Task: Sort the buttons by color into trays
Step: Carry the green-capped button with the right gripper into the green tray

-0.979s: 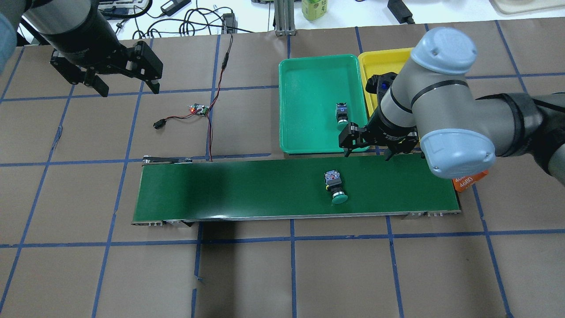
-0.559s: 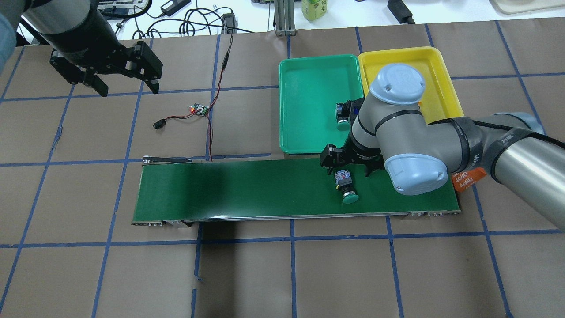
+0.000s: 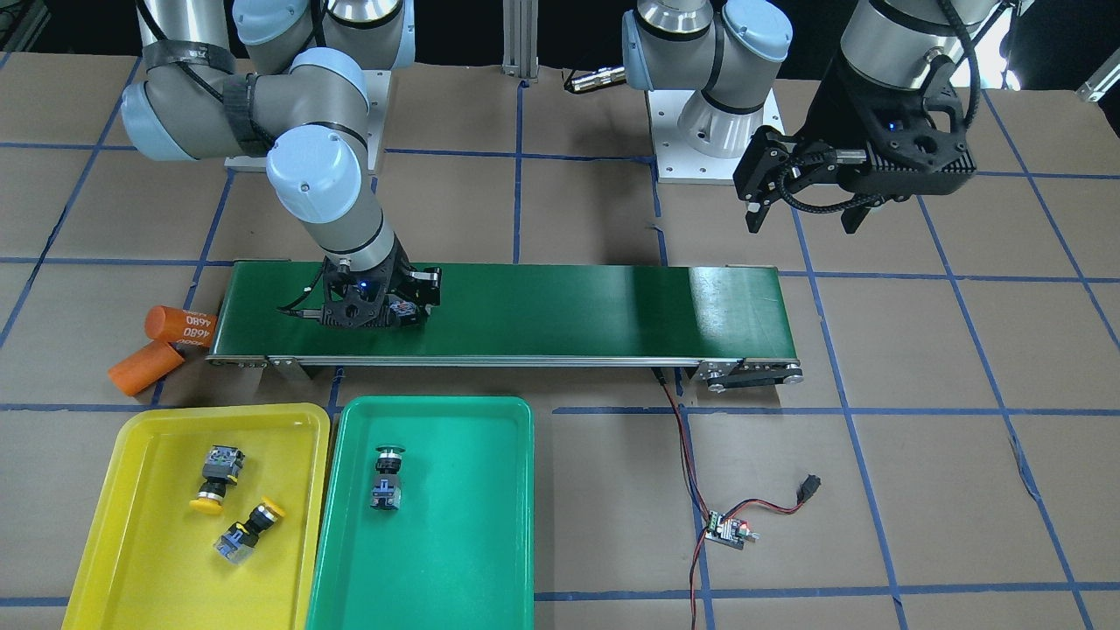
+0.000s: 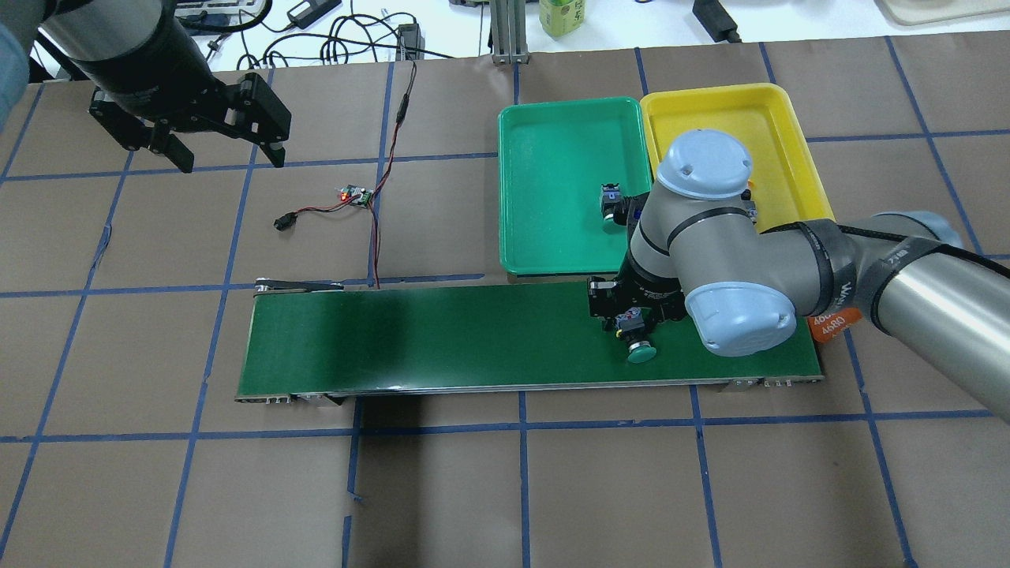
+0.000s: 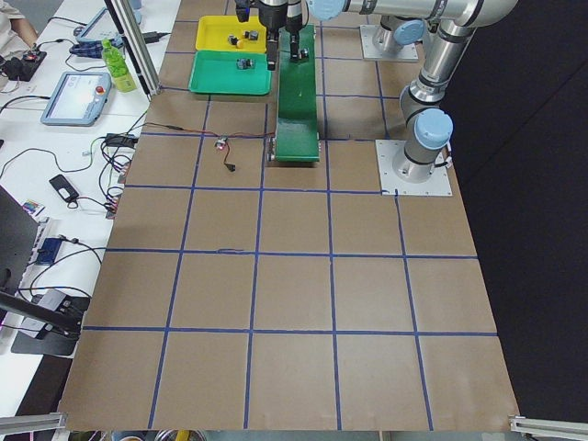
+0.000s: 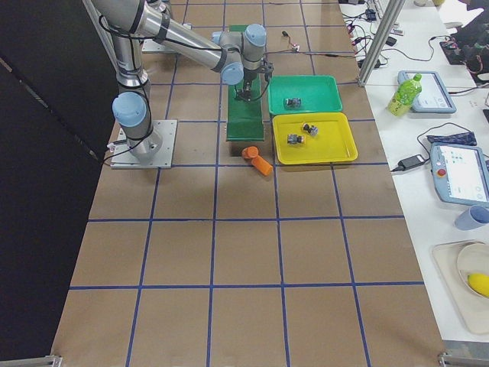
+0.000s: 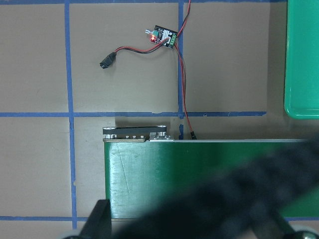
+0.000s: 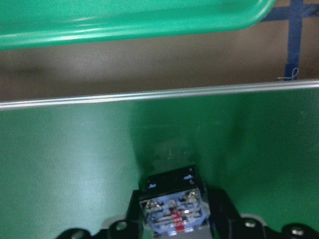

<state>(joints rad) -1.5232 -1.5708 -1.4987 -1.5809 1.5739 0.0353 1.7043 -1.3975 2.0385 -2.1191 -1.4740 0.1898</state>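
Mushroom-capped green button point(image 4: 641, 352) in right claw point(image 4: 630, 322), on glossy belt point(image 4: 434, 339)

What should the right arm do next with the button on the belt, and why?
Probably squeeze the jaws shut. The right gripper sits low on the conveyor belt with the green button between its jaws; whether they pinch it yet is unclear.

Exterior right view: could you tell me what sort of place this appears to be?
Probably a robotics lab: two robot arms bolted to a tape-gridded table, a conveyor belt, and a side bench with teach pendants.
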